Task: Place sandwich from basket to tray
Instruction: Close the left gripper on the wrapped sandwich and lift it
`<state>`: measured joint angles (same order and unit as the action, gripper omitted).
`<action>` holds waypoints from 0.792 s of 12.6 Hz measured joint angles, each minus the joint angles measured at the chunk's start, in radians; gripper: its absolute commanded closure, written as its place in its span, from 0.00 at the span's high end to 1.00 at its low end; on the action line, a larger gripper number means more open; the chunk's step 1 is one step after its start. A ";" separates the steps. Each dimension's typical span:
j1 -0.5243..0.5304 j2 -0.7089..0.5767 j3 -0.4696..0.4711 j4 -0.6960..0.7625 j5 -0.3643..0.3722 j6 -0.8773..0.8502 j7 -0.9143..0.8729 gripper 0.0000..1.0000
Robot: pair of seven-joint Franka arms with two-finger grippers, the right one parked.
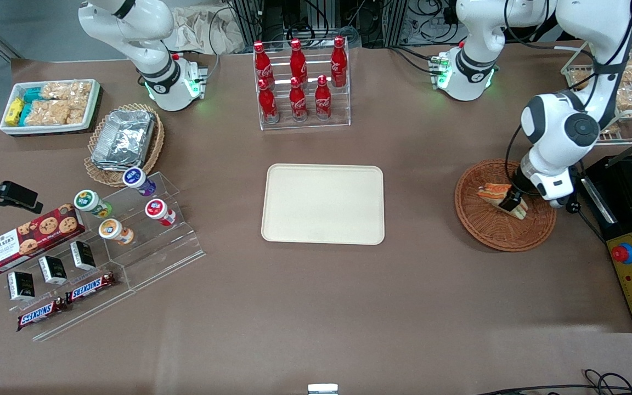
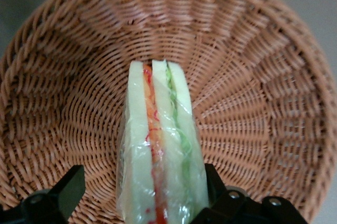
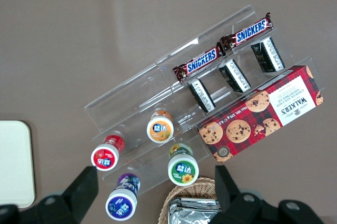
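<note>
Fingers of the gripper are spread wide, one each side of the sandwich; a gap shows on one side, the other finger sits right at the wrap, so nothing is clamped. Gripper is down inside the basket, at the working arm's end of the worktop.

Sandwich lies on the basket floor, approx. centre. Nothing else in the basket w/ it; woven wall rises all round.

Tray sits mid-worktop, well apart from the basket, bare brown surface between them. Farther from the front camera than the tray: clear rack w/ 6 red cola bottles. Toward the parked arm's end: paler wicker basket of foil containers, white bin of snack packets, acrylic stand w/ 4 small lidded jars, 3 small black boxes, 2 Snickers bars, 1 cookie box.

Sandwich look: 1 wedge, clear-wrapped, 3 white bread slices on edge, orange-red layer in one seam, green in the other.
</note>
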<state>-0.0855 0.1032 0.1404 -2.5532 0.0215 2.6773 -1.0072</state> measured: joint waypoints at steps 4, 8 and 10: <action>0.000 0.005 -0.003 -0.007 0.000 0.009 -0.029 0.00; 0.000 -0.018 -0.003 0.001 0.000 0.008 -0.037 0.00; -0.001 -0.066 -0.005 0.037 0.000 -0.095 -0.035 0.00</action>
<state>-0.0860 0.0370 0.1351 -2.5160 0.0217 2.5824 -1.0422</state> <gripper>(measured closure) 0.661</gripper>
